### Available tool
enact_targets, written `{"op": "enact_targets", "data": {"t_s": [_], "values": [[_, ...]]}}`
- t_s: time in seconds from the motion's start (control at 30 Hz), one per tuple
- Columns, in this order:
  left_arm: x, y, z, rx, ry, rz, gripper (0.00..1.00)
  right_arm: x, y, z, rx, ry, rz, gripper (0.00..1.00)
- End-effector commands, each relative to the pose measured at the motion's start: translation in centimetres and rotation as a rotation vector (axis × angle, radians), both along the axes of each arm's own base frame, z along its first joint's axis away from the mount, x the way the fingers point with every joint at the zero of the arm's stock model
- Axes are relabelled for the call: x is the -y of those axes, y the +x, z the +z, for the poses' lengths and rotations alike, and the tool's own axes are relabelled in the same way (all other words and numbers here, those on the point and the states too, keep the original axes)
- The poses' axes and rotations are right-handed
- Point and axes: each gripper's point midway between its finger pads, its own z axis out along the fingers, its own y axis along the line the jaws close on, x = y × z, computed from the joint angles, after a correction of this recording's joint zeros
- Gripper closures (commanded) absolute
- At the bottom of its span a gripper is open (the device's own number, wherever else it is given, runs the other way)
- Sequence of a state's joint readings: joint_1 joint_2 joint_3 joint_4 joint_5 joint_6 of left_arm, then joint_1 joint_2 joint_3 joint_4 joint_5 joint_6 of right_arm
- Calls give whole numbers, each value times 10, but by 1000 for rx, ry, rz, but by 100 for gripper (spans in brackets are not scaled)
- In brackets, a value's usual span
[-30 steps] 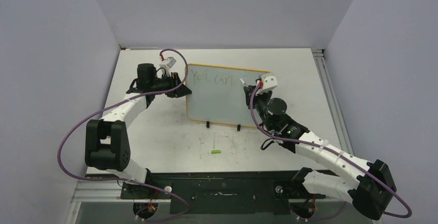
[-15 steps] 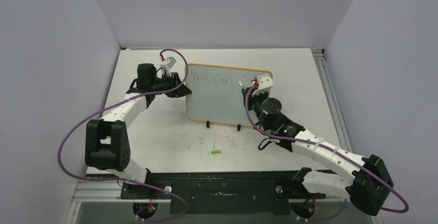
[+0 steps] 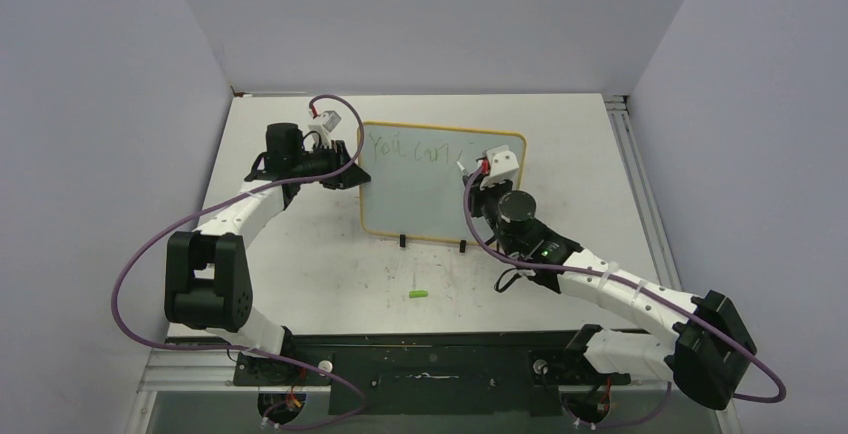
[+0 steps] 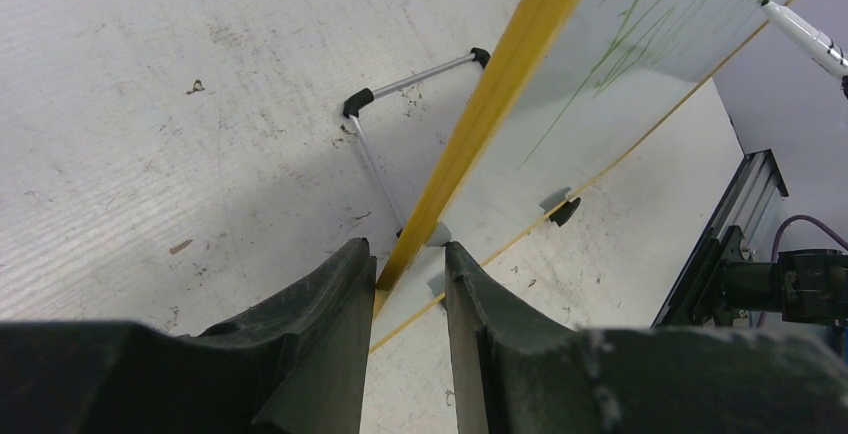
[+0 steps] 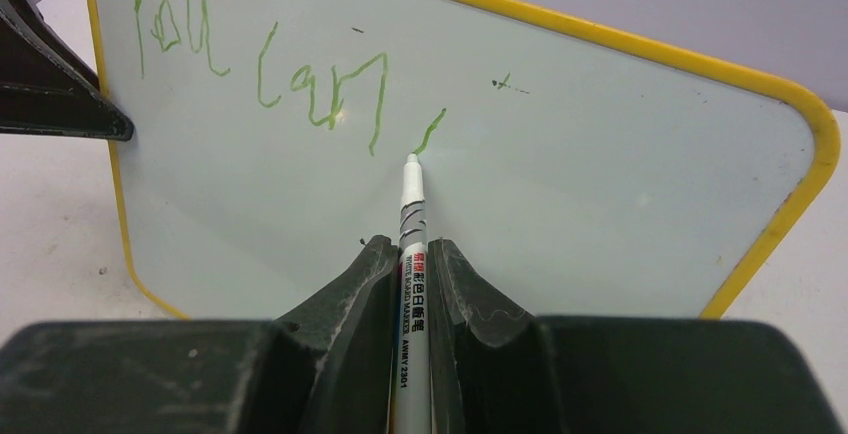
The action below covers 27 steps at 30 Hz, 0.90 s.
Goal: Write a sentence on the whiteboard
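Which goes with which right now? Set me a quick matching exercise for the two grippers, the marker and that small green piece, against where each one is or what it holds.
Things:
1. left gripper
2. right gripper
3. marker
4. small green piece

States:
A. lying on the table, on the near side of the whiteboard
B. clamped on the whiteboard's yellow frame edge
C. tip at the lower end of a green stroke of the sentence
D. shut on the marker's barrel

Pairs: 1-B, 2-D, 3-C, 4-A.
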<state>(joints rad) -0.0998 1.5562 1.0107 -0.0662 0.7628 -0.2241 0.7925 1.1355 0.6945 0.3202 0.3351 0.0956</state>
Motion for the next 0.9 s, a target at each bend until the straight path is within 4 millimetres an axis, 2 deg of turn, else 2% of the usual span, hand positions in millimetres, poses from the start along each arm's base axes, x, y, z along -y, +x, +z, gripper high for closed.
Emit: {"op": "enact_targets", "data": {"t_s": [0.0,0.23,0.5,0.87], "values": [[6,5,24,69,-10,-27,70,0,2,8,21,-3,-21,95],[6,5,26,72,-11,-28,70,5,-4,-2,3,-13,-51,95],[6,4,26,73,-10,-28,70,13,-4,-3,-3,-22,-93,95],[7,4,26,73,-10,-29,70,16,0,14,39,-14,-113,95]]}}
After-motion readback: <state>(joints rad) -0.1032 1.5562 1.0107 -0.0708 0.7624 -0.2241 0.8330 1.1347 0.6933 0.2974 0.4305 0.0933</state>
